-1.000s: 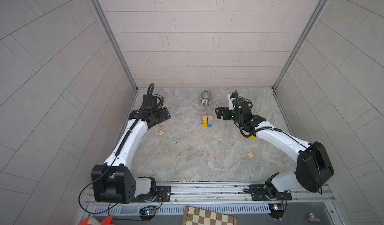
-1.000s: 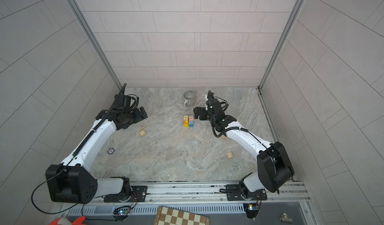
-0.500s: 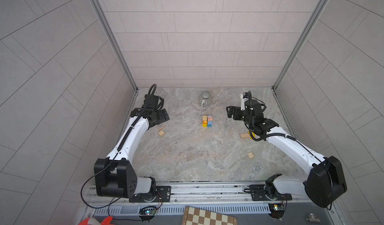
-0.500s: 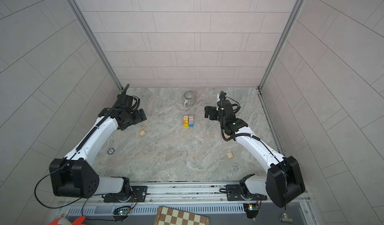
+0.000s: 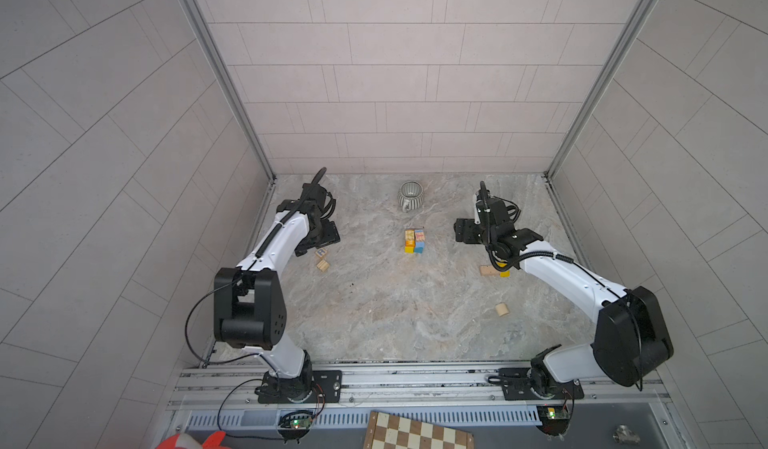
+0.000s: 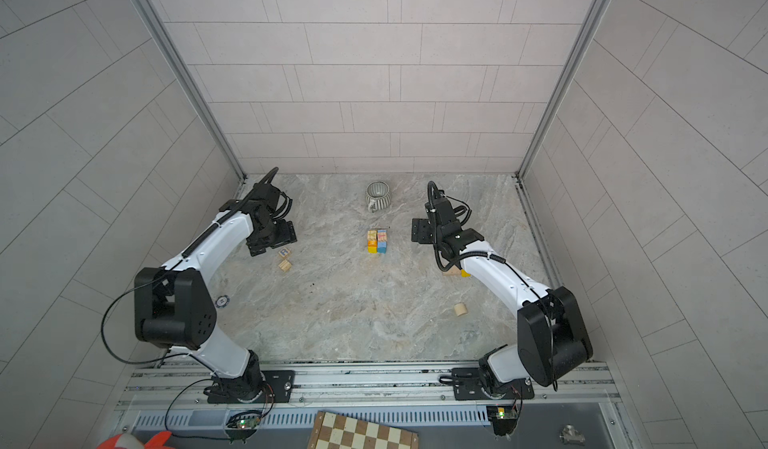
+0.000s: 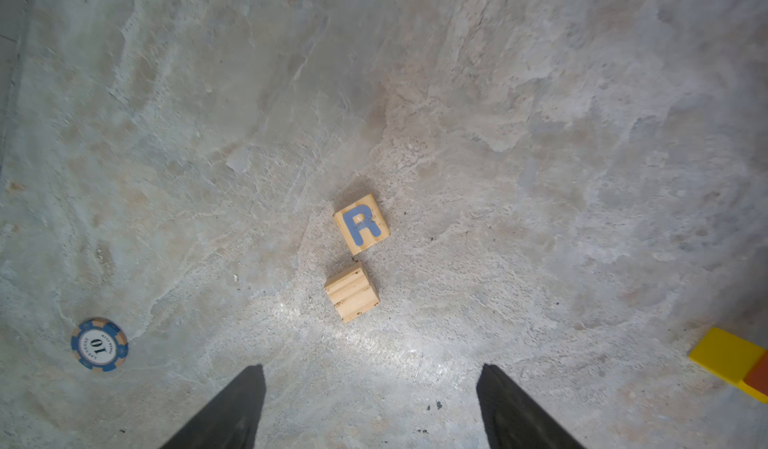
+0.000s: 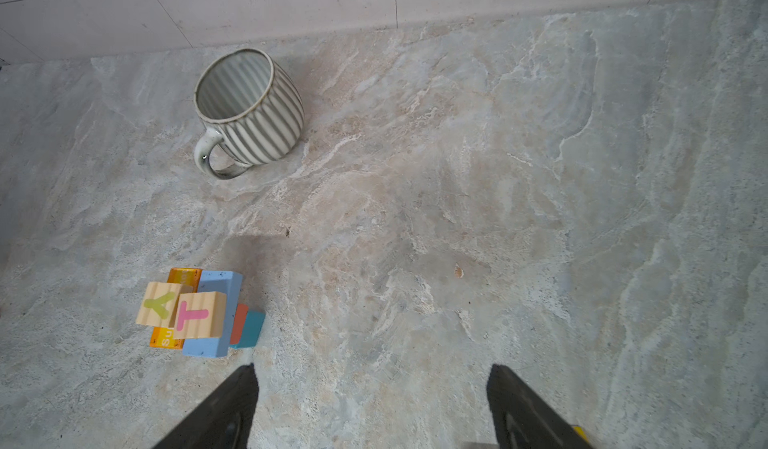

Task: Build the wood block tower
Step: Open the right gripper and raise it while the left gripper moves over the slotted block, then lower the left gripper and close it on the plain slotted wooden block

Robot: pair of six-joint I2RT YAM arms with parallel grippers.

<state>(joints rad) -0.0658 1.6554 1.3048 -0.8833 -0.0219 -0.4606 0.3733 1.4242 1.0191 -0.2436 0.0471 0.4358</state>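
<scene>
Tower [image 5: 414, 241] stands at centre, near the mug [image 5: 410, 195]. R block [image 7: 361, 223] and plain cube [image 7: 351, 291] lie side by side by the left gripper [image 7: 370, 368]. Right gripper [image 8: 372, 368] hovers beside the tower. Both grippers' jaws are spread, holding nothing.

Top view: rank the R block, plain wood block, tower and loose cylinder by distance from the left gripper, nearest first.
1. R block, right beside the left gripper, on the left side.
2. plain wood block, next to the R block, slightly nearer the front.
3. wood block tower, at the table centre.
4. cylinder, at the front right.
</scene>
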